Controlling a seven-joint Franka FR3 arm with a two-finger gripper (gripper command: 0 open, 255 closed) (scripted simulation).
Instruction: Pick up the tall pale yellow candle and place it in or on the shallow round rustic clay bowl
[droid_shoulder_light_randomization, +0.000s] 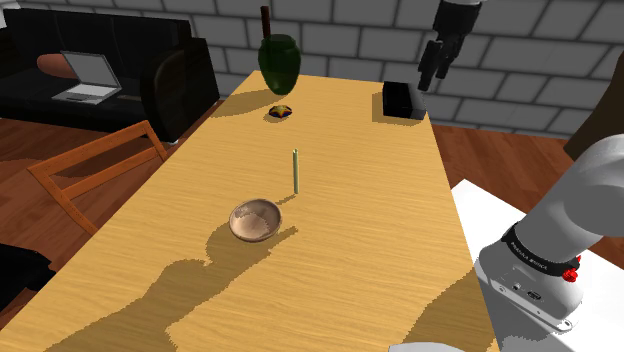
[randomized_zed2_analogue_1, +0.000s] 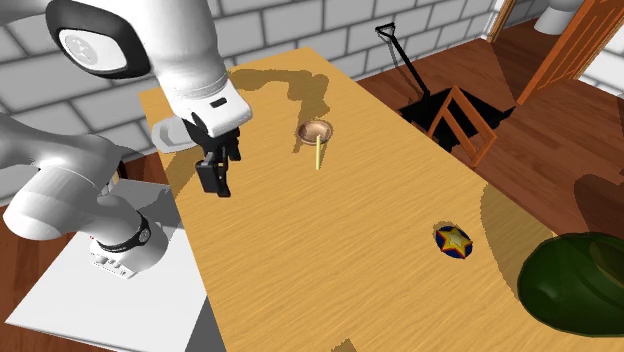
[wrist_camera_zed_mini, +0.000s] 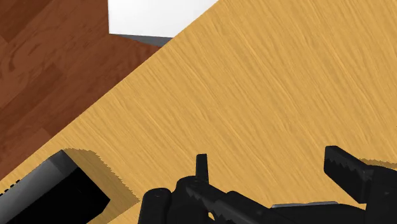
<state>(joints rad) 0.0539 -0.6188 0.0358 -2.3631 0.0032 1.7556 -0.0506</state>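
The slim pale yellow candle (droid_shoulder_light_randomization: 295, 172) stands upright near the middle of the wooden table (droid_shoulder_light_randomization: 380, 230). The shallow brown clay bowl (droid_shoulder_light_randomization: 254, 220) sits just in front of it, toward the shoulder view's lower left, with nothing in it. In the second exterior view, the candle (randomized_zed2_analogue_1: 319, 153) stands right by the bowl (randomized_zed2_analogue_1: 315, 131). My gripper (droid_shoulder_light_randomization: 432, 72) hangs high over the table's far right end, well away from both. It is open: in the wrist view the gripper (wrist_camera_zed_mini: 273, 170) has its fingers apart over bare table, holding nothing.
A black box (droid_shoulder_light_randomization: 403, 100) sits on the table below the gripper, also at the wrist view's corner (wrist_camera_zed_mini: 48, 197). A dark green vase (droid_shoulder_light_randomization: 279, 60) and a small star-marked object (droid_shoulder_light_randomization: 281, 112) stand at the far end. A wooden chair (droid_shoulder_light_randomization: 95, 175) flanks the table.
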